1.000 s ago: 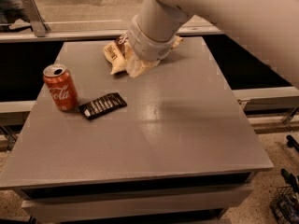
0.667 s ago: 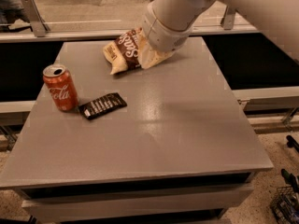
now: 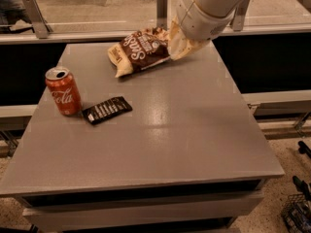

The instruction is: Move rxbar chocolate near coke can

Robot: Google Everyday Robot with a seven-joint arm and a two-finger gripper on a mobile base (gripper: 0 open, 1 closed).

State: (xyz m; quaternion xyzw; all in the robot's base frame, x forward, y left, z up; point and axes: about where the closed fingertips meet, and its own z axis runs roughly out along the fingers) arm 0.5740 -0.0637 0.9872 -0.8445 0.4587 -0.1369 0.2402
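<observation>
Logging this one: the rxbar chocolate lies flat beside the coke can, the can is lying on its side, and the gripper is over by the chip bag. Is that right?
Not quite: the coke can stands upright, silver top up, as the camera view shows. The rxbar chocolate does lie flat beside it, and the gripper is over by the chip bag.

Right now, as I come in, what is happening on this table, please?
The robot's arm reaches over the far side of the grey table, and its gripper is at the right end of the brown chip bag, which lies there on its side. The rxbar chocolate lies flat close beside the coke can, which stands upright near the left edge. The gripper is well away from both. The bar is already near the can, so the task looks done.
</observation>
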